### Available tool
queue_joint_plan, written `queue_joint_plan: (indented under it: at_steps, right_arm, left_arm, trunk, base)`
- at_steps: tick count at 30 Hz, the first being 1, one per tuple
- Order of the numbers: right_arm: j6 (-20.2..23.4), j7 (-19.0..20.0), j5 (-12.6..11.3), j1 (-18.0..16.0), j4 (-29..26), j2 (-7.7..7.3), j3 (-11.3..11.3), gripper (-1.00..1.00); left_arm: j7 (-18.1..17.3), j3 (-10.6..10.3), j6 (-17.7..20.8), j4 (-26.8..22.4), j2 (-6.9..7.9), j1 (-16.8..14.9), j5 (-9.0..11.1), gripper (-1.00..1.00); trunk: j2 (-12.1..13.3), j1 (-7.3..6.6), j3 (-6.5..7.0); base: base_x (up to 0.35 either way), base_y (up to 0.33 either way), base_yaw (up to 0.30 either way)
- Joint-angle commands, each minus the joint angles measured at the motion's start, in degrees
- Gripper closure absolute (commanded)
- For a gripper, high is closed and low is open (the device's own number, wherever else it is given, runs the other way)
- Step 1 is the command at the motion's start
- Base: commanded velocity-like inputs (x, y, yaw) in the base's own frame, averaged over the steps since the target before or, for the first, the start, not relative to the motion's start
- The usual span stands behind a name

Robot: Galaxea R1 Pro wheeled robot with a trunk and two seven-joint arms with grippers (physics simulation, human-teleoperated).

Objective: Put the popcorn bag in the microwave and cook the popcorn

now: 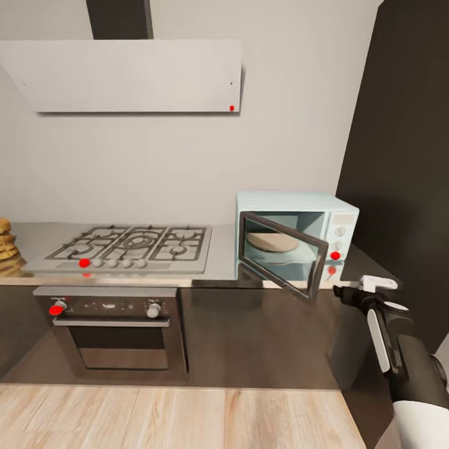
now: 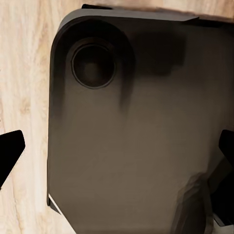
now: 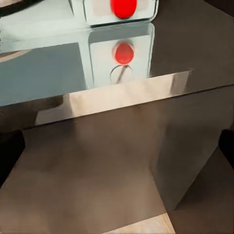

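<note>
Pale blue microwave at center right on the steel countertop, door ajar, right gripper at lower right, open-or-closed state unclear, popcorn bag at left edge

microwave: pale mint box, dark-framed glass door swung open, beige turntable plate inside, red dot by white knobs | stood on steel desk, just beyond and left of right jaws | popcorn bag: golden-brown, far left desk edge
</note>
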State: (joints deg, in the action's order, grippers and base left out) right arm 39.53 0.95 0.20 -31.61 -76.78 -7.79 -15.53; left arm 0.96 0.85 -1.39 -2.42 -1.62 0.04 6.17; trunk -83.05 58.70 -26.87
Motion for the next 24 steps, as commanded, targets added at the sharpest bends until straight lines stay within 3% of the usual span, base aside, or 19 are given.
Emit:
queue_joint_plan:
  at_steps: [1, 7, 12, 14, 20, 24]
  right_arm:
    - [0.3, 0.1, 0.0, 0.0, 0.0, 0.02, 0.0, -1.00]
    - [-3.6, 1.0, -0.1, 0.0, 0.4, -0.03, 0.0, -1.00]
    - [-4.2, 7.0, 0.0, 0.0, 0.7, -0.13, -0.2, -1.00]
    - [-4.0, 10.9, 0.3, 0.0, 0.8, -0.39, -0.3, -1.00]
    - [-3.2, 13.4, 0.7, 0.0, 0.8, -0.99, -0.2, -1.00]
    - [0.6, 18.9, 1.0, 0.0, 0.8, -1.63, -0.2, -1.00]
  left_arm:
    - [0.1, 0.0, -0.1, 0.0, -0.03, 0.0, 0.5, -1.00]
    - [0.1, 0.0, -0.1, 0.0, -0.05, 0.0, 0.5, -1.00]
    - [0.1, 0.0, -0.1, 0.0, -0.05, 0.0, 0.5, -1.00]
    - [0.1, 0.0, -0.1, 0.0, -0.05, 0.0, 0.5, -1.00]
    - [0.1, 0.0, -0.1, 0.0, -0.02, 0.0, 0.5, -1.00]
    - [0.1, 0.0, -0.1, 0.0, -0.03, 0.0, 0.5, -1.00]
  trunk:
    - [0.0, 0.03, -0.05]
    - [0.0, 0.03, -0.05]
    - [0.0, 0.03, -0.05]
    - [0.0, 0.03, -0.05]
    - [0.0, 0.03, -0.05]
    - [0.0, 0.03, -0.05]
  base:
    - [0.288, 0.000, 0.000]
    - [0.282, 0.000, 0.000]
    - [0.264, 0.000, 0.000]
    - [0.094, 0.000, 0.000]
    - [0.013, 0.000, 0.000]
    - [0.000, 0.000, 0.000]
